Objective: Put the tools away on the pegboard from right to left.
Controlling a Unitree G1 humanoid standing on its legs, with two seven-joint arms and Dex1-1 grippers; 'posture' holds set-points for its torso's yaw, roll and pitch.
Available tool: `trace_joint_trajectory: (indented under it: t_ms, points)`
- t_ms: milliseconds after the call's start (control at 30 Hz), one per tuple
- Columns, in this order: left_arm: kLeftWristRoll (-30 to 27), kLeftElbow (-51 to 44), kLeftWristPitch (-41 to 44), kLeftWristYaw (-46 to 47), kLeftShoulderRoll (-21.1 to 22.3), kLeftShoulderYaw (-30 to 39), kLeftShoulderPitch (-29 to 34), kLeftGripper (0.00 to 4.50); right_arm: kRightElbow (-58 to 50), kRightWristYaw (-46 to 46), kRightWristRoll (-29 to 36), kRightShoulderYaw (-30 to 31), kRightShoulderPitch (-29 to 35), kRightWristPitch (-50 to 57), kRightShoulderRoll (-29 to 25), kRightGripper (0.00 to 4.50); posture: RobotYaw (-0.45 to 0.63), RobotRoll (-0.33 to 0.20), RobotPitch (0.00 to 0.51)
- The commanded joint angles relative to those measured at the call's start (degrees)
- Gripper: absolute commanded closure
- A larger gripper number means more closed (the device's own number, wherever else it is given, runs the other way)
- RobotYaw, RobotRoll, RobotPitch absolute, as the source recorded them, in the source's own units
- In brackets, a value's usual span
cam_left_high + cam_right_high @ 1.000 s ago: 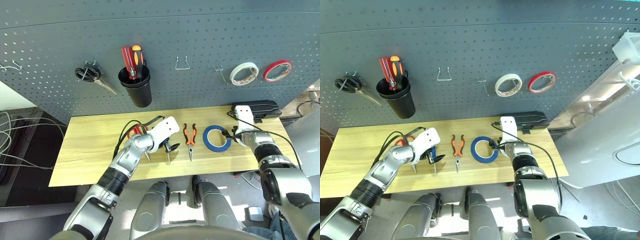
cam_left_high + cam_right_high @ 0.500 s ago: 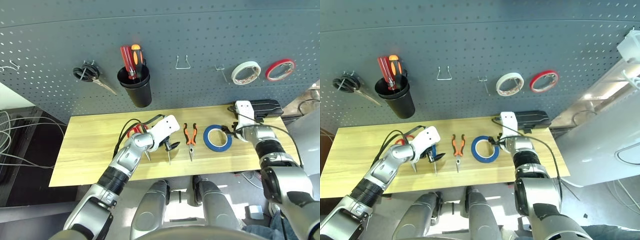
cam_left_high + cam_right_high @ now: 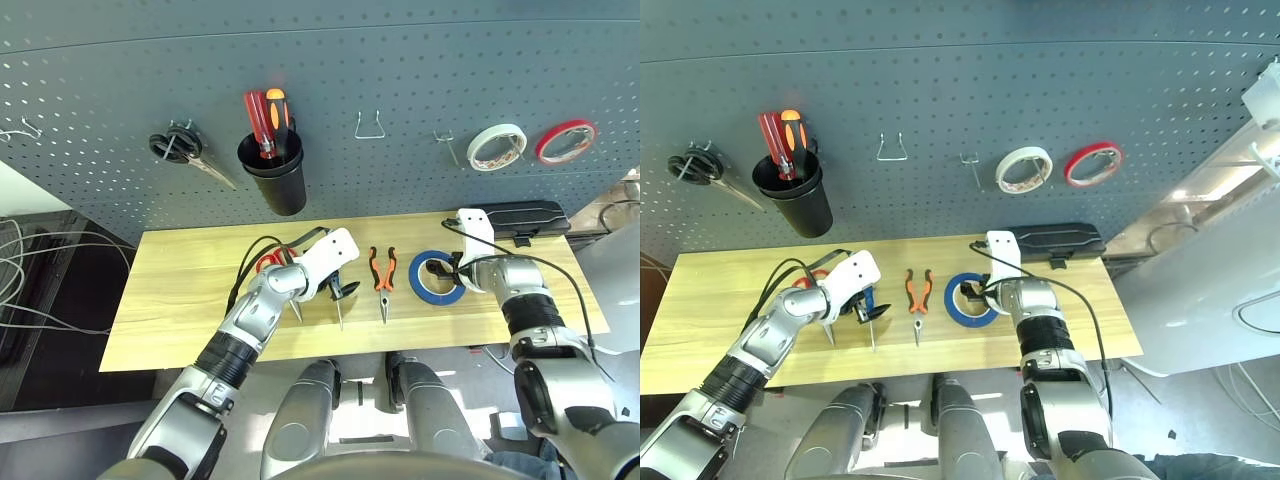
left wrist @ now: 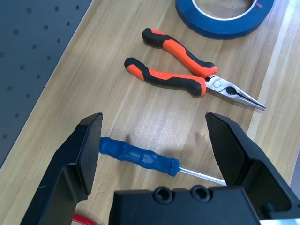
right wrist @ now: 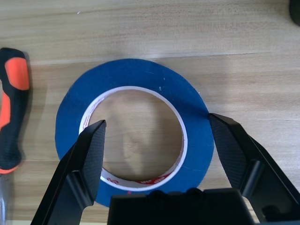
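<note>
Blue tape roll (image 5: 133,131) lies flat, one side of its rim between the right gripper's (image 5: 154,140) wide-open, empty fingers. Closing squarely across its rim should grip best. Above the blue screwdriver, the left gripper (image 4: 161,140) gapes empty.

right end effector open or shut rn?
Open. Its two fingers stand spread astride one side of the blue tape roll, which lies flat on the table, not clamped.

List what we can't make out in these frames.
- Red-handled scissors: head views, mostly hidden behind the left arm.
- Blue-handled screwdriver handle end: left wrist view, covered by a finger.
- Blue tape roll near edge: right wrist view, hidden by the right end effector body.
</note>
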Motion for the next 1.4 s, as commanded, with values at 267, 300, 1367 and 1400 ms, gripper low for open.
trace_joint_trajectory:
  t_ms: [267,300,1367,1400]
  points:
    - [0.63,0.65,-0.24,-2.01,-0.18,-2.01,0.3,0.0,6.13,-0.67,-1.41,0.16,1.01,-4.37,-1.31,0.02,0.02,0.0,0.231]
    - [0.59,0.8,-0.33,-1.97,-0.17,-1.96,0.19,0.0,5.77,-0.54,-1.37,0.16,0.81,-4.41,-1.29,0.02,0.02,0.0,0.23]
    - [0.77,4.47,-2.86,-1.35,-0.35,-1.81,-1.04,0.0,-17.78,-1.25,-1.75,2.56,10.29,9.19,-0.59,3.79,0.02,0.0,0.213]
    - [0.82,4.55,-3.11,-1.44,-0.26,-1.83,-1.17,0.0,-18.96,-0.88,-1.78,2.68,10.41,8.69,-1.11,3.81,0.01,0.0,0.211]
